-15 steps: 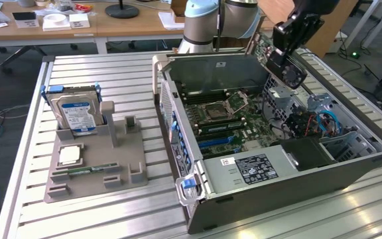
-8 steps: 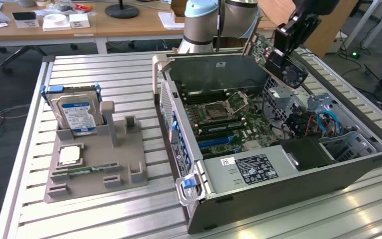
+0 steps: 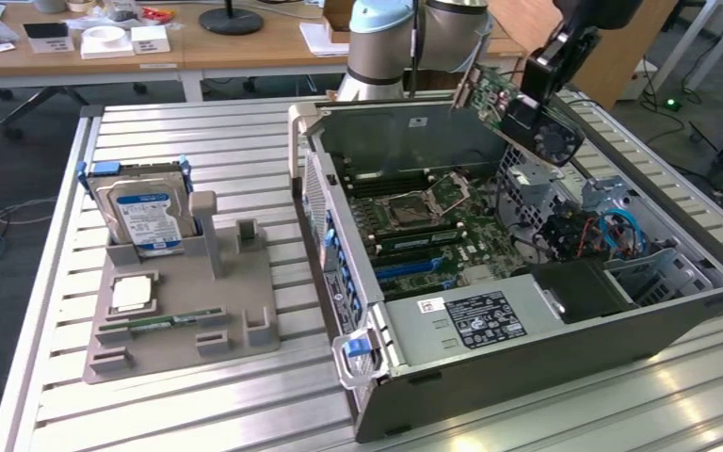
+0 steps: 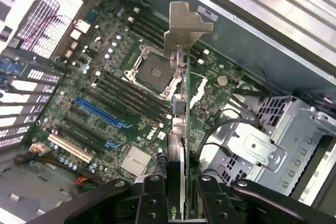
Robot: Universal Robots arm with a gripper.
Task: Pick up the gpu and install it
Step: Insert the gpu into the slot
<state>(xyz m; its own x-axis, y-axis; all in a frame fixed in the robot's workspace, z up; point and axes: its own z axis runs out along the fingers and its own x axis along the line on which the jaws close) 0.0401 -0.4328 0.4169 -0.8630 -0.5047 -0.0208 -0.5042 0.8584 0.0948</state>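
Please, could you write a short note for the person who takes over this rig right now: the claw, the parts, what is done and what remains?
Claw: shut on the gpu, gripping one edge, with the metal bracket at the far end.
Position: the gpu hangs in the air above the open computer case, over the motherboard.
Done: the gpu is picked up.
Remaining: it is not yet seated in any slot.

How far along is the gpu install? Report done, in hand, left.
Done: the gpu is picked up. In hand: the end effector grips it edge-on above the open case. Left: it is not yet seated in a motherboard slot.
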